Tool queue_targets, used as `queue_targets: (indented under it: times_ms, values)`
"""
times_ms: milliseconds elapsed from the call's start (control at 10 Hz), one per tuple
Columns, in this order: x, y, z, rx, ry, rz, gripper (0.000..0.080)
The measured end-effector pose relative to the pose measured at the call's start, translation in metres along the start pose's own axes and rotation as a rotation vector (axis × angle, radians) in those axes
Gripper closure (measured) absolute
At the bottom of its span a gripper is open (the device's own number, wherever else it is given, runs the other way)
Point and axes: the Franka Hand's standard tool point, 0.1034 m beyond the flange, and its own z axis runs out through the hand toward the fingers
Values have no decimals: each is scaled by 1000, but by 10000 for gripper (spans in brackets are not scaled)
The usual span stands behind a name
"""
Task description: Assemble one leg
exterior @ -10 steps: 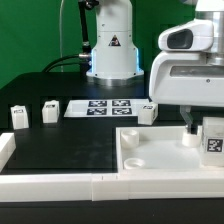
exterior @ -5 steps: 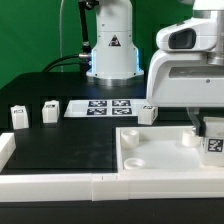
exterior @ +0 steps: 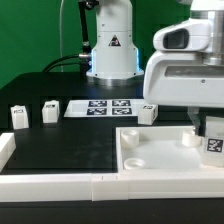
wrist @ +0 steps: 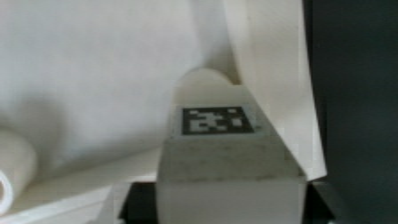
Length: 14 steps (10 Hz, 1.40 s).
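My gripper (exterior: 207,130) is at the exterior view's right, shut on a leg (exterior: 214,144), a small white block with a black-and-white tag. It holds the leg upright over the right part of the large white panel (exterior: 150,152); whether the leg touches the panel I cannot tell. In the wrist view the leg (wrist: 222,150) fills the gap between the two dark fingers (wrist: 143,200), its tag facing the camera. The panel (wrist: 89,70) lies behind it, with a round socket (wrist: 9,160) at the edge. Three more legs stand on the table: two on the left (exterior: 19,116) (exterior: 49,112), one (exterior: 147,113) behind the panel.
The marker board (exterior: 105,106) lies flat at the middle back. The robot base (exterior: 112,45) stands behind it. A white rail (exterior: 60,184) runs along the front edge and a white block (exterior: 5,148) sits at the front left. Dark table (wrist: 356,60) shows beside the panel.
The arm's white housing has shifted slightly toward the exterior view's left. The held leg stays at about the same place over the panel.
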Motion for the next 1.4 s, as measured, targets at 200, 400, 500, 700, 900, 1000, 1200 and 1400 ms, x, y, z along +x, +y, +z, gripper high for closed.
queue_targets:
  times_ms: [200,400,500,700,900,1000,1200,1400]
  values:
    - [1,2,1,-4,0,315,506]
    - [-1,4,1,-15,8,618,506]
    - [-2,4,0,-22,17,746,506]
    - [-2,5,0,-26,19,935,506]
    - [-2,7,0,-17,6,1046,506]
    - [-2,7,0,-17,6,1042,505]
    - [-2,6,1,-17,5,966,277]
    - [-2,5,1,-12,9,790,177]
